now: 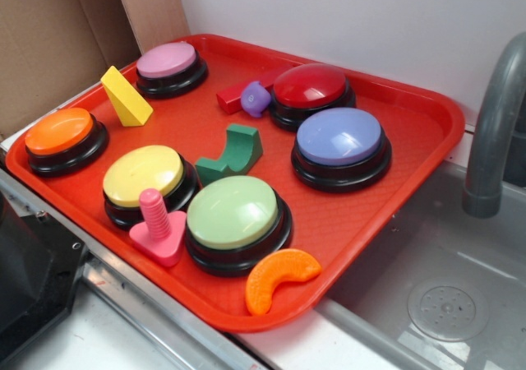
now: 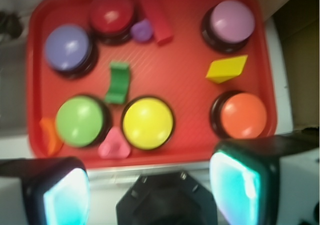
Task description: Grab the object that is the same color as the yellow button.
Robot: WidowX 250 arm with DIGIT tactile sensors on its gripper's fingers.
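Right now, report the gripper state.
Gripper: open, holding nothing, back at the near edge of the tray, away from the yellow wedge.

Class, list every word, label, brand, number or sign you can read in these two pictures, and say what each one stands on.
None: no readable text in either view. The red tray, the yellow button, the yellow wedge block and the other buttons and blocks look plain. The wrist view is too blurred to show fine print.
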